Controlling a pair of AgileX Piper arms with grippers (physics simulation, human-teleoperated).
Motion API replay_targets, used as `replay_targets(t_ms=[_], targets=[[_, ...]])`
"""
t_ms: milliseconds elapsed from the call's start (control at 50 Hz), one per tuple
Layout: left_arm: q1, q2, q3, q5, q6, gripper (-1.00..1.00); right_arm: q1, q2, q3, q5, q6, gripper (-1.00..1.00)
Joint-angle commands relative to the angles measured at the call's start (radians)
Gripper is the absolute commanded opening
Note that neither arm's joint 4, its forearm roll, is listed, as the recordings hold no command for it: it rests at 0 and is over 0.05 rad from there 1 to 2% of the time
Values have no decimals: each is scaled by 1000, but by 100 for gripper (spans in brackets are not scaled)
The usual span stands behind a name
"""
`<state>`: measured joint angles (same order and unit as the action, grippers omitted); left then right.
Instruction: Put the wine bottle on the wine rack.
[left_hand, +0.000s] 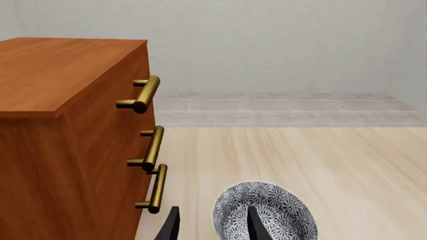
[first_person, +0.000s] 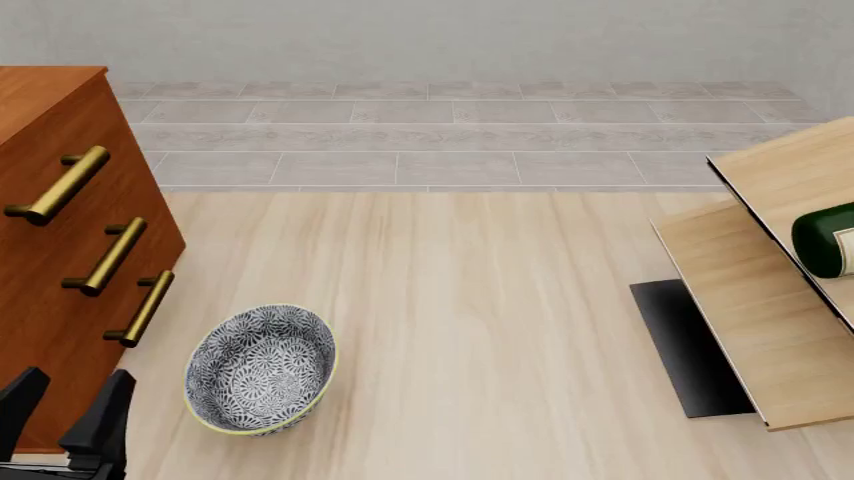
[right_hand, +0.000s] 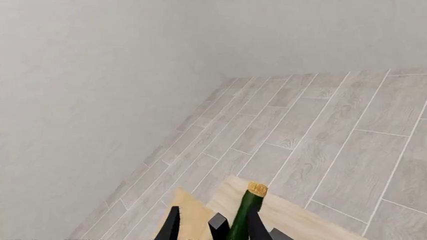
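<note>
The wine bottle (first_person: 827, 238) lies on the wine rack (first_person: 747, 290) at the right edge of the front view; only its dark green bottom end with a pale label shows there. In the right wrist view its green neck and tan cork (right_hand: 256, 189) point away over the rack's pale panels (right_hand: 293, 216). My right gripper (right_hand: 213, 227) is open, with the neck between its fingers, close to one of them. It is out of the front view. My left gripper (first_person: 60, 410) is open and empty at the near left, beside the cabinet.
A reddish-brown drawer cabinet (first_person: 54, 230) with brass handles stands at the left, also in the left wrist view (left_hand: 67, 140). A patterned blue-and-white bowl (first_person: 260, 368) sits just right of my left gripper (left_hand: 212, 225). The rack's dark base plate (first_person: 687, 345) lies on the table.
</note>
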<state>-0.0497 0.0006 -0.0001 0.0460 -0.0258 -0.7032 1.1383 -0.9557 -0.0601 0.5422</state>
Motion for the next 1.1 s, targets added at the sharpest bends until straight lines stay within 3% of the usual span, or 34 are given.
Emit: replay_targets(t_ms=[20, 340, 360, 440, 600, 1060, 1100], targets=[[-4, 0, 0, -1, -2, 100, 18, -53, -10, 38, -14, 100], [1, 1, 0, -12, -5, 100, 84, -148, -15, 87, -60, 100], [1, 1, 0, -13, -4, 100, 96, -162, -1, 77, -39, 100], [1, 1, 0, -17, -4, 100, 113, -195, 2, 101, -78, 100], [3, 2, -1, -21, -2, 100, 145, -264, 43, 112, -88, 100], [0, 1, 0, -34, 13, 100, 291, -399, 74, 218, -254, 100], [0, 1, 0, -35, 13, 100, 294, -405, 82, 211, -239, 100]])
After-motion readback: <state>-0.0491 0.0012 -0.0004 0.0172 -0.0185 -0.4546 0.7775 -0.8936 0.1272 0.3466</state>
